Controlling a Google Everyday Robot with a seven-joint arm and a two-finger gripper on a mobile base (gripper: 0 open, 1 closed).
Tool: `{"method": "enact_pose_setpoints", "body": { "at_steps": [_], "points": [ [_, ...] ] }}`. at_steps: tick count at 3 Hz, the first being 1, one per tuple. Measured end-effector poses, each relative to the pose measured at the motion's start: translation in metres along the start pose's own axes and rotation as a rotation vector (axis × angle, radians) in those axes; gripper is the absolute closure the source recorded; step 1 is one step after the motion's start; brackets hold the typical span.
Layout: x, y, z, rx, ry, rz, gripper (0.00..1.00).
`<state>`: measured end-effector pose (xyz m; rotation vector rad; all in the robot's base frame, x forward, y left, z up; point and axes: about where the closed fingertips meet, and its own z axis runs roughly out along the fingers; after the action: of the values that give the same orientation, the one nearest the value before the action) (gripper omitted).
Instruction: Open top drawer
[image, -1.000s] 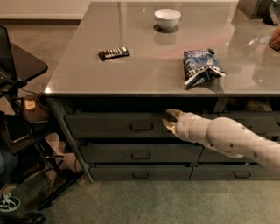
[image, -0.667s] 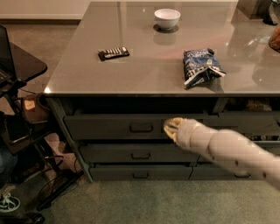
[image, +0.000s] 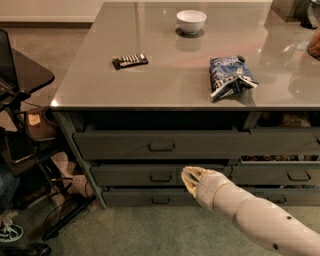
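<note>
Single camera view: vs approx 1 s ago, the gripper (image: 191, 177) has backed away. It was level w/ the top drawer (image: 120, 145), just right of the loop handle (image: 161, 147); it now hangs farther back from the drawers, at about the same height and clear of the handle, w/ nothing in it. Whether it's spread or pressed together: can't tell. The top drawer sits directly under the counter (image: 165, 85) edge, w/ a dark gap above its front. The handle looks a touch lower in frame than before, so poss. the front has come out slightly, but that's a guess; no tray interior shows. Judgement: no real opening yet, and the gripper needs to get back to the handle. Hard to make out: the arm (image: 260, 215) is cut off at the bottom-right corner and covers part of the lower drawer fronts; the strip atop the narrower drawer (image: 280, 142) at right holds smth unreadable. On the counter, a bowl (image: 191, 21), a snack bag (image: 230, 76) and a dark flat bar (image: 130, 60) are unmoved.
</note>
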<state>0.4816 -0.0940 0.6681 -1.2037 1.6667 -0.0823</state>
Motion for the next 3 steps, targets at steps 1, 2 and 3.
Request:
{"method": "enact_pose_setpoints", "body": {
  "at_steps": [1,2,3],
  "points": [
    [0.0,0.0,0.0,0.0,0.0,0.0,0.58],
    [0.0,0.0,0.0,0.0,0.0,0.0,0.35],
    [-0.0001,0.0,0.0,0.0,0.0,0.0,0.12]
  ]
}}
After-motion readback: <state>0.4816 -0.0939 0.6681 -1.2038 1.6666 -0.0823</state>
